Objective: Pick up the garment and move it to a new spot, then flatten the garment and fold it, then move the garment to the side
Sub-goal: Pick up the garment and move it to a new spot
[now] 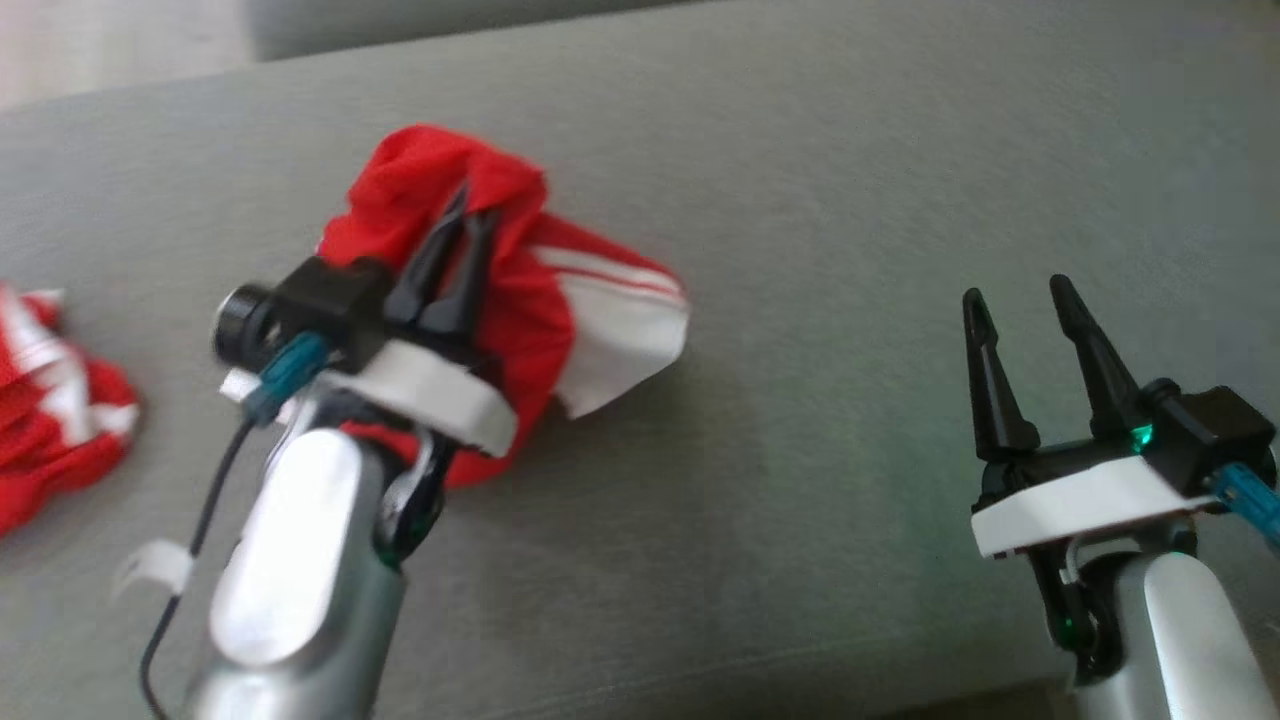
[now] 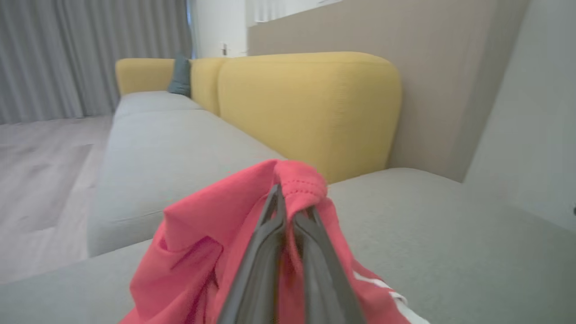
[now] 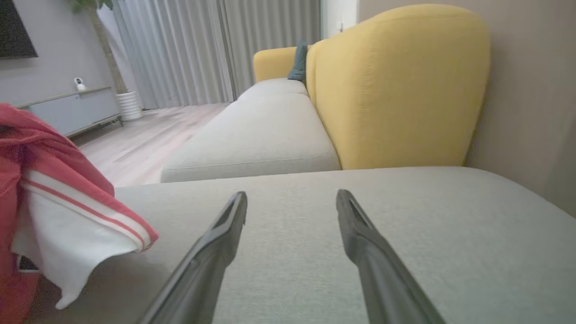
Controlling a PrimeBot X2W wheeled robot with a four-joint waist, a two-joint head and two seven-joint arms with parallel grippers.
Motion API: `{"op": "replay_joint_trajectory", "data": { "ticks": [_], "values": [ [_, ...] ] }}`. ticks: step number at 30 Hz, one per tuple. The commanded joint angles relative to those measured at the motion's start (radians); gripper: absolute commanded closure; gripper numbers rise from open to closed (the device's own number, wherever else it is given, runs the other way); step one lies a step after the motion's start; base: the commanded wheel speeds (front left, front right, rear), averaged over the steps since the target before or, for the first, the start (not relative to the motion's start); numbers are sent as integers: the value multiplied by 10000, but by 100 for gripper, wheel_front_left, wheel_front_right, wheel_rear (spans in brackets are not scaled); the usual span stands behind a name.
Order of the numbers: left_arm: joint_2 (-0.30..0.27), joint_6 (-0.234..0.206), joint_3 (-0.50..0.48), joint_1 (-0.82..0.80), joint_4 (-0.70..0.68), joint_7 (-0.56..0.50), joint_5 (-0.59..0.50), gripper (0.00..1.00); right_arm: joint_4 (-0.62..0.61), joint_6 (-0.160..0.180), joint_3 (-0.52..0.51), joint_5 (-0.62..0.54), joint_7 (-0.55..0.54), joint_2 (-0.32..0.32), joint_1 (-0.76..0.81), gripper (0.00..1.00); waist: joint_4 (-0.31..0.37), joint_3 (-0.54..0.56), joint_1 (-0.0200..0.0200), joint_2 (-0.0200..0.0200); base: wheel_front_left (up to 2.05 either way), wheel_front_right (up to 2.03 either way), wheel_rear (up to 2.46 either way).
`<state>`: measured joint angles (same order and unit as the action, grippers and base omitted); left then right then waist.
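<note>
We have the red garment (image 1: 520,300) pinched in our left gripper (image 1: 470,215); right gripper (image 1: 1015,300) spread, empty. Flattening, folding remain.

Crumpled red garment (image 1: 525,320) with white striped panel is hanging bunched over the grey sofa seat (image 1: 850,300), white corner drooping.

- We see our left gripper (image 2: 292,202) with its two dark fingers pressed together, pinching a hemmed fold of the red garment (image 2: 211,229).
- The cloth drapes down both sides of the fingers; a white stripe (image 2: 382,288) shows at lower right.
- Beneath lies the grey sofa seat (image 2: 427,238); behind it, yellow backrests (image 2: 310,108) and a teal cushion (image 2: 181,76).
</note>
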<state>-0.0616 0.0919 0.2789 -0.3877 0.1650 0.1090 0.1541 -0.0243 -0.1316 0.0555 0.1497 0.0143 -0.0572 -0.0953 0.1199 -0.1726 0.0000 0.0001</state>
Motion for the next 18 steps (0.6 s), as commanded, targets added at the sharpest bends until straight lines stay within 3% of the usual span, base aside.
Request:
{"op": "replay_joint_trajectory", "data": {
  "ticks": [1, 5, 13, 14, 15, 16, 18],
  "values": [
    [-65, 62, -165, -754, -338, 2, 39, 100, -373, 9, 177, 46, 118, 40, -378, 0, 908, -661, 0, -1, 0, 0, 0],
    [42, 159, 859, -1257, -34, -46, 37, 100, -311, 9, -6, 174, 330, 62, -370, 0, 1564, -1228, 0, -1, 0, 0, 0],
    [92, 301, 2379, -1291, 1144, -91, 355, 100, -49, 9, 76, 410, 661, 68, -635, 0, 1893, -1634, 0, -1, 0, 0, 0],
    [95, 307, 2498, -1274, 1269, -45, 381, 75, -3, 9, 89, 433, 693, 68, -656, 0, 1874, -1635, 0, -1, 0, 0, 0],
    [97, 312, 2613, -1251, 1392, -9, 404, 11, 50, 9, 98, 451, 721, 68, -667, 0, 1844, -1618, 0, -1, 0, 0, 0],
    [98, 318, 2737, -1228, 1497, 10, 436, 0, 98, 9, 94, 457, 740, 68, -667, 0, 1789, -1599, 0, -1, 0, 0, 0],
    [101, 324, 2933, -1224, 1596, 144, 425, 0, 184, 9, 79, 466, 776, 69, -667, 0, 1657, -1544, 0, -1, 0, 0, 0]
  ]
}}
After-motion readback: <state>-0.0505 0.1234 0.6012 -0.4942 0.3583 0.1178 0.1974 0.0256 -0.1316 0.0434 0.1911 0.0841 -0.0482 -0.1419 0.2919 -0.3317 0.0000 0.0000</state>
